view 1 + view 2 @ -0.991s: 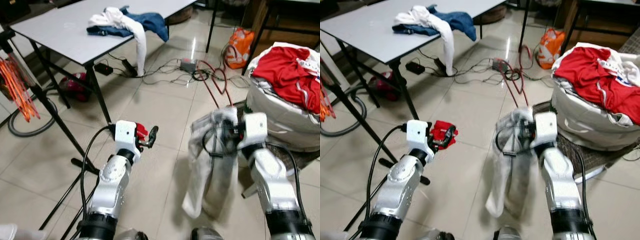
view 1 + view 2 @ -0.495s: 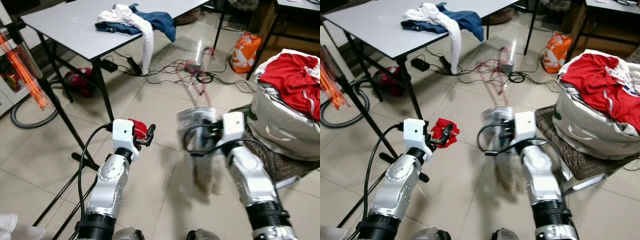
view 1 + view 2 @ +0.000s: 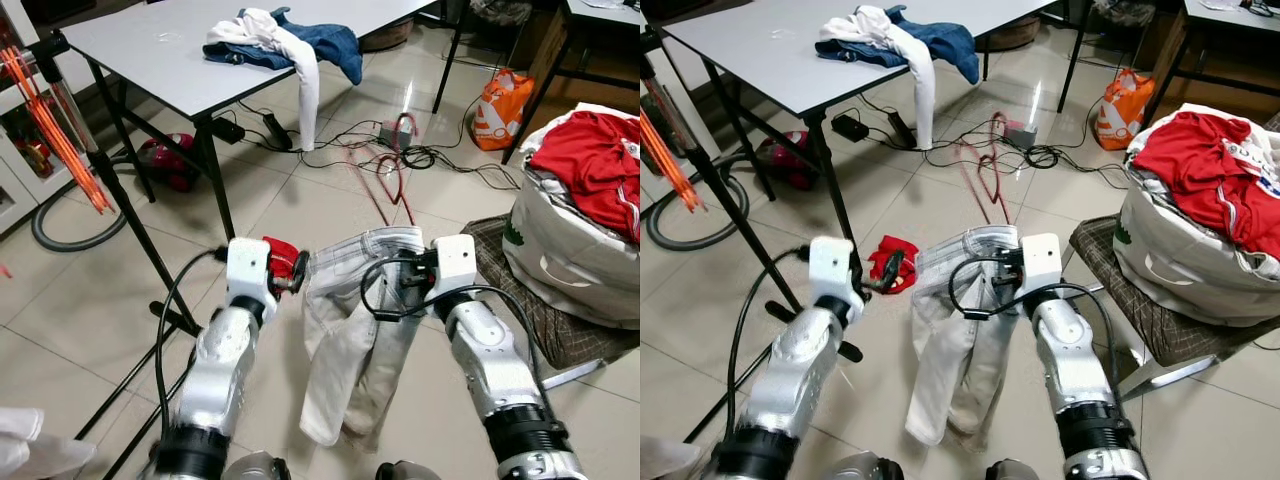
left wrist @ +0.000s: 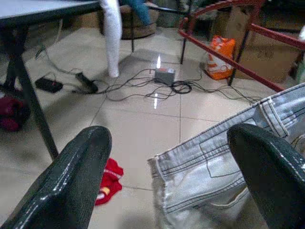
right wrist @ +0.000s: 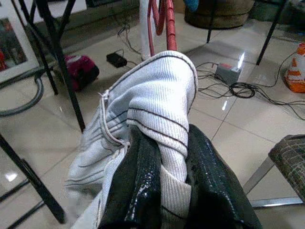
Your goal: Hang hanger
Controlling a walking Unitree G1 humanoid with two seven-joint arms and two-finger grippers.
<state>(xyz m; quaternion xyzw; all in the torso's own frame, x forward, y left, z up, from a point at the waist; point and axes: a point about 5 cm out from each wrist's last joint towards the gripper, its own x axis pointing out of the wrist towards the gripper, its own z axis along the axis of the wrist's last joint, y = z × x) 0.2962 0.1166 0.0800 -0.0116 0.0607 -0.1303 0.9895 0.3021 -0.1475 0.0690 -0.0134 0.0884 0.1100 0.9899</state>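
**Carrying the jeans and hanger toward the rack**

Hanging from your right gripper (image 3: 408, 279), the pale grey denim jeans (image 3: 352, 345) dangle above the tiled floor (image 3: 90, 300), legs loose, waistband stretched toward your left arm. The right wrist view shows both black fingers (image 5: 138, 181) clamped on a bunched fold of waistband. The thin red wire hanger (image 3: 390, 180) rises from that same bundle, beyond the grip; whether the fingers also pinch its wire cannot be told.

Your left gripper (image 3: 298, 272) stands spread, holding nothing; the free corner of the waistband lies beyond its fingertips (image 4: 76, 181), not touching them.

Recommendation: reach out and close the left fingers on that corner before you move on, so the garment rides level and the hanger does not swing. Keep the hook upward and clear of the black cables (image 3: 400, 155). The black metal stand (image 3: 110, 180) at your left, strung with orange hangers (image 3: 55, 130), looks the probable destination.

Also noted: a grey folding table (image 3: 190, 50), a red cloth (image 3: 895, 262) on the floor, a white laundry bag (image 3: 570, 260).
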